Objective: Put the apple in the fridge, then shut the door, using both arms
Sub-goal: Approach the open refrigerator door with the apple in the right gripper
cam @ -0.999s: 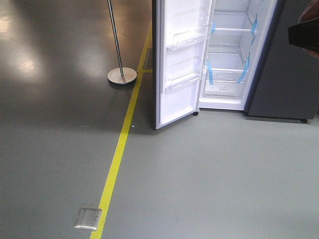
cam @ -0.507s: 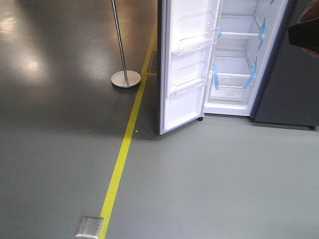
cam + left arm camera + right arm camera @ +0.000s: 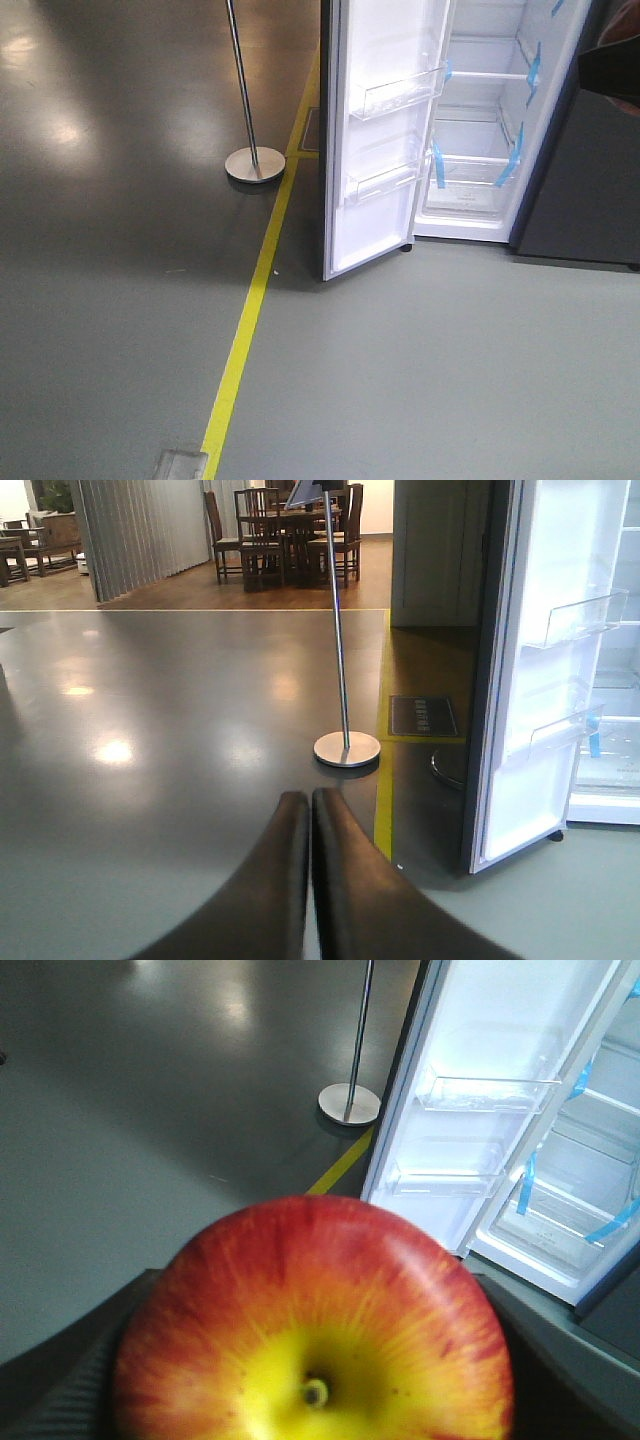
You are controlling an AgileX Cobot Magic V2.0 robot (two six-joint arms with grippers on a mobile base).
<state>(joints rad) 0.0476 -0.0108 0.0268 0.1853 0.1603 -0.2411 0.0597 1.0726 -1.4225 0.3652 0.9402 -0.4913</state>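
The apple (image 3: 312,1330), red with a yellow patch round its stem dimple, fills the lower half of the right wrist view. My right gripper (image 3: 312,1290) is shut on it, with dark fingers (image 3: 60,1390) showing on both sides. Beyond it the fridge (image 3: 590,1190) is open, its white shelves marked with blue tape. The door (image 3: 380,140) is swung wide, showing its clear bins. My left gripper (image 3: 308,800) is shut on nothing and hangs above the floor, left of the door (image 3: 545,680). A black arm part (image 3: 610,65) cuts into the front view's top right.
A metal post on a round base (image 3: 255,163) stands left of the door, beside a yellow floor line (image 3: 250,300). A metal floor plate (image 3: 180,465) lies at the bottom edge. The fridge's other dark door (image 3: 580,190) is closed. Table and chairs (image 3: 290,530) stand far back.
The front view has moved forward: the floor plate slid to the bottom edge, and the fridge, door and post drifted right. The arm part at top right kept its place.
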